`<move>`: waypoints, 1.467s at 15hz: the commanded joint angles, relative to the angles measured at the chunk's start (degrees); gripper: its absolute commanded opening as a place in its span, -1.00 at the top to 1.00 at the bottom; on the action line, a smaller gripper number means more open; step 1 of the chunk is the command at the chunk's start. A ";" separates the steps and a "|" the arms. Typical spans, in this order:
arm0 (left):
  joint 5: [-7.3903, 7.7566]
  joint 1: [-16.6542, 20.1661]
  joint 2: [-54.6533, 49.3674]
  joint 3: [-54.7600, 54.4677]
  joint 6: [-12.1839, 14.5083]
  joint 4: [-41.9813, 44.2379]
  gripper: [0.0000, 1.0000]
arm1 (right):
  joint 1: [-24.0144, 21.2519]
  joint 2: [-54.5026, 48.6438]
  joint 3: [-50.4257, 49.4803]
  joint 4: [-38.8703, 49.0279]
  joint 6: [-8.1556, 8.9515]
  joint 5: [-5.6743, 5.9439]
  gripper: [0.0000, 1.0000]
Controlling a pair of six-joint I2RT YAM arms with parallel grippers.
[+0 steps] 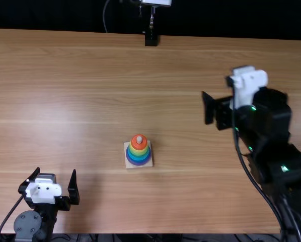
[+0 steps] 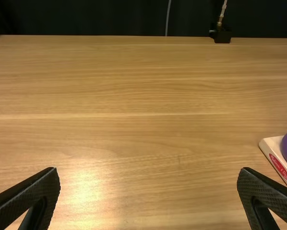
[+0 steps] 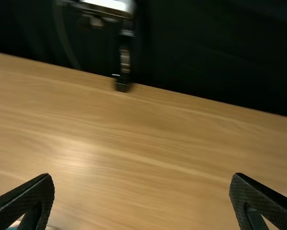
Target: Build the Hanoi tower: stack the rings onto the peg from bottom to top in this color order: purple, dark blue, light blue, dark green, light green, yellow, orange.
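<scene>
Down in the lower left of the top view, here's the left gripper [image 1: 55, 176], fingers spread wide with nothing between them. Farther in, just below the middle of the frame, there's the ring stack [image 1: 139, 151] on its square wooden base [image 1: 149, 163]: purple at the bottom, blue over it, light blue next, yellow higher up, orange on top, and the peg's pale tip [image 1: 139, 139] poking through! The left wrist view catches part of the base and the purple ring. On to the upper right, and it's the right gripper [image 1: 228, 82], empty, its fingers wide apart in its own wrist view. And way up top, a stand's black foot [image 1: 151, 40] sits at the table's far edge.
</scene>
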 commanded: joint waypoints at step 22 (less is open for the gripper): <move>0.68 0.22 -0.67 -6.00 0.78 -4.73 -1.00 | -14.48 -69.16 -72.61 17.57 -0.73 -0.91 -1.00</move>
